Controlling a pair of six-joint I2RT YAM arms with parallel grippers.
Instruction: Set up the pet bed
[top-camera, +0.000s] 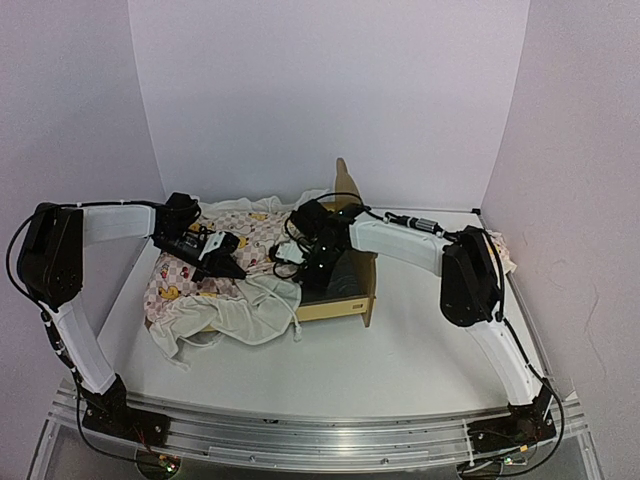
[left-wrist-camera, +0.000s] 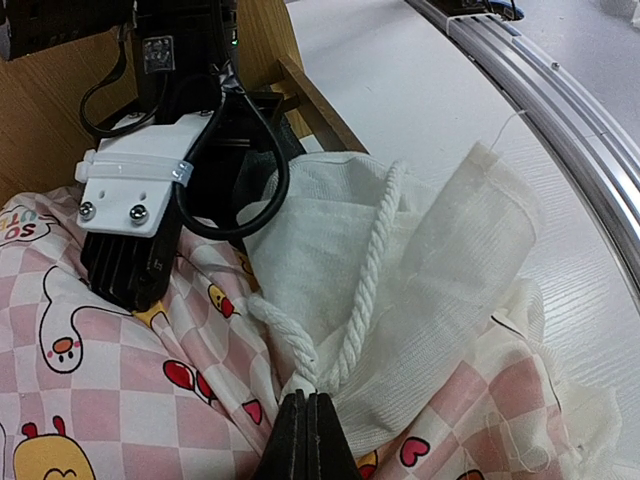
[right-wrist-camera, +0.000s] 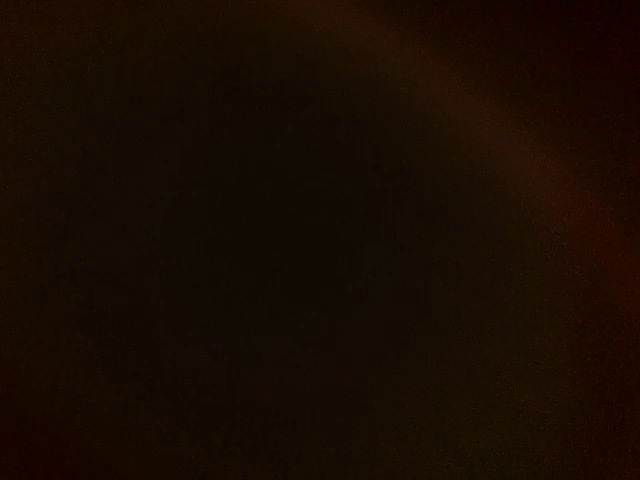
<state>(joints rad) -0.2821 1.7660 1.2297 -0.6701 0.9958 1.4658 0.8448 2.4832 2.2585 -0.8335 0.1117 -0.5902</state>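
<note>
The pet bed (top-camera: 340, 300), a light-wood frame with an ear-shaped headboard (top-camera: 345, 180), stands mid-table; its wood (left-wrist-camera: 40, 120) also fills the left wrist view's top left. The pink checked duck quilt (top-camera: 225, 285) lies bunched against its left side, printed side mostly up (left-wrist-camera: 420, 270). My left gripper (top-camera: 235, 268) is shut, pinching the quilt's cream cloth where a white cord (left-wrist-camera: 365, 280) loops, with its fingertips (left-wrist-camera: 308, 420) tight together. My right gripper (top-camera: 285, 258) reaches in over the bed's right end and presses down into the quilt (left-wrist-camera: 125, 285). Its jaws are hidden, and the right wrist view is black.
A metal rail (top-camera: 320, 435) runs along the near table edge, also seen as the rail (left-wrist-camera: 560, 90) in the left wrist view. A small patterned cloth (top-camera: 505, 250) lies by the right wall behind the right arm. White walls enclose the table.
</note>
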